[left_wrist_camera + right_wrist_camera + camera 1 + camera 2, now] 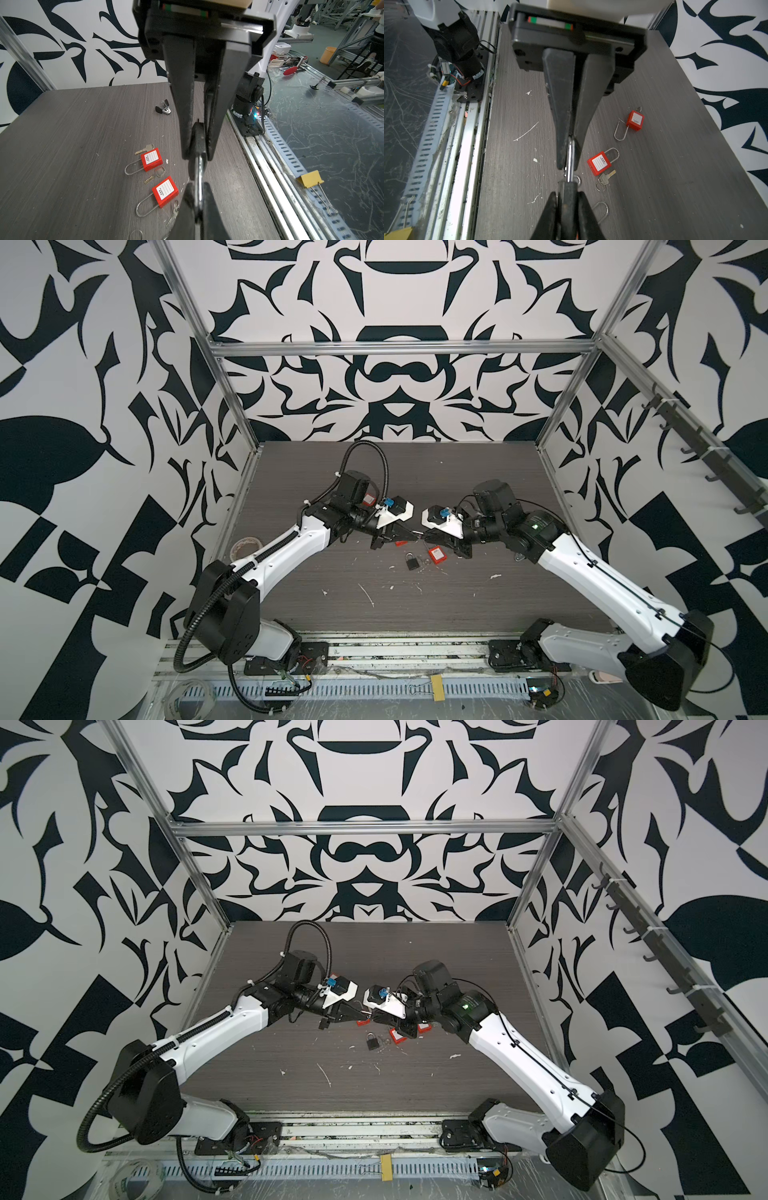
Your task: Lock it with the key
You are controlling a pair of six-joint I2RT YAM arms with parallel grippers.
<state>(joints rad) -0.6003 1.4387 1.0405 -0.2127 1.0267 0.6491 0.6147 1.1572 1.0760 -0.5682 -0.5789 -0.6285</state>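
Your left pincer (196, 156) was pinched tight on the black head of the key (199, 173), and the metal blade stuck out toward your right pincer (569, 163). That one stood narrow, the blade between its fingers and both of them against the metal, as far as the wrist views showed. So both pincers held the key, tip to tip, in the air over the middle of the worktop (457, 593).

In both top views the black padlock (412, 562) lay flat on the worktop, just on the arm-base side of where the pincers met, and neither touched it. You could not tell from here whether its shackle was open.

A red padlock (151, 159) and a second red padlock (165, 192) lay close together on the worktop, with a loose key (154, 175) between them.
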